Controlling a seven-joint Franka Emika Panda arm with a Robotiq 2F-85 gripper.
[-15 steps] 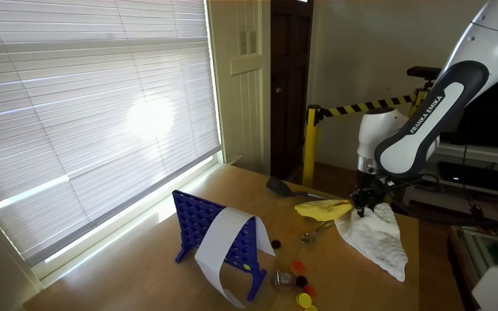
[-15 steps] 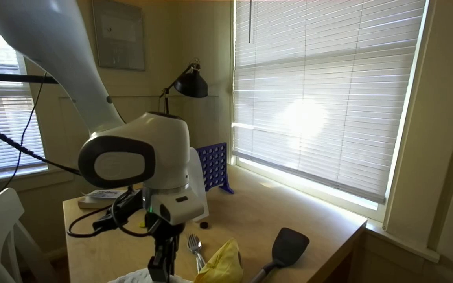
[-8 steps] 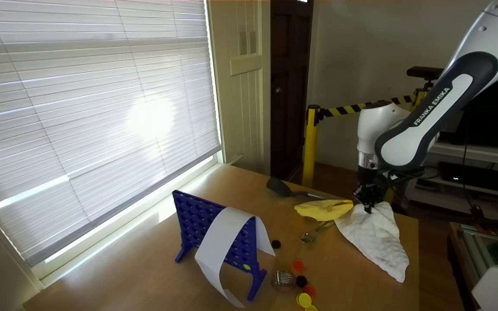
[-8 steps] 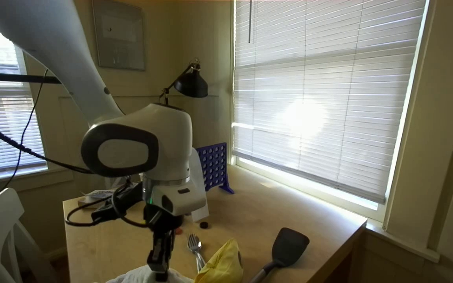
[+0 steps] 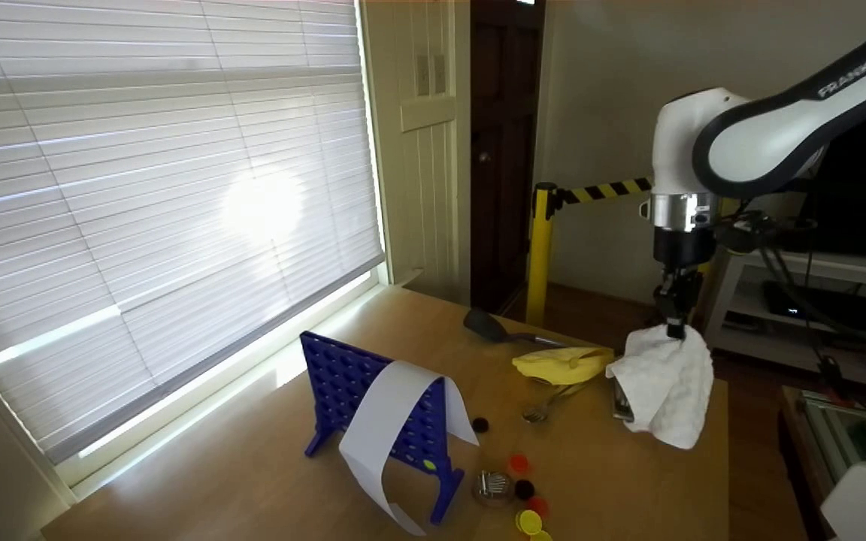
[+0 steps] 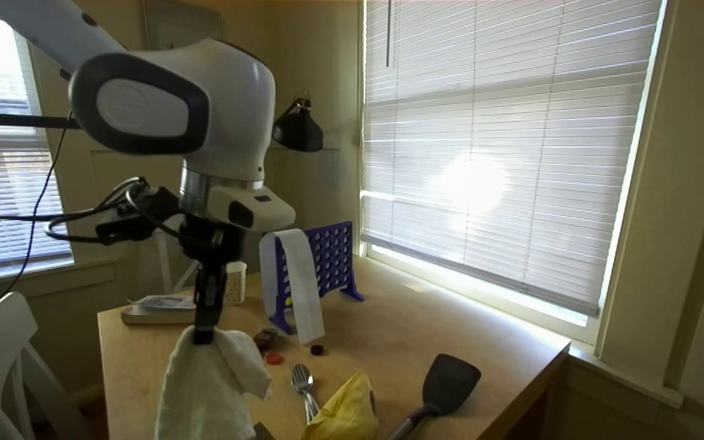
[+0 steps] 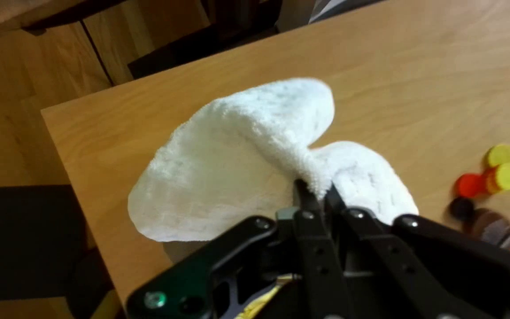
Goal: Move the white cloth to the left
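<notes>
White cloth [image 5: 666, 394] hanging from hand [image 6: 204, 336] over table [image 5: 591, 469] corner

Hand is gripping the white cloth nr its top, fingers [image 7: 336, 200] pinching a bunched fold; rest is drooping below on both sides. Per wrist view, it's hanging over the table nr a corner; can't tell if its lower edge is touching down. Greyish object [image 5: 620, 403] is poking out past the cloth's edge, ID unclear. In both exterior views a yellow item [image 5: 562, 366] (bag or cloth, can't tell) is lying nr the white cloth, w/ cutlery [image 6: 302, 377] lying just beside it & a dark spatula [image 6: 450, 385] resting nr both. Blue game frame [image 5: 339, 383] is standing upright, w/ a white paper strip [image 5: 384, 413] draping over it. Round dish [image 5: 504, 499] w/ small metal bits [image 5: 491, 482] is sitting nr red, black & yellow discs [image 5: 529, 521]. Blinds [image 5: 140, 135] alongside the table are glowing, w/ a bright spot glaring thru.
</notes>
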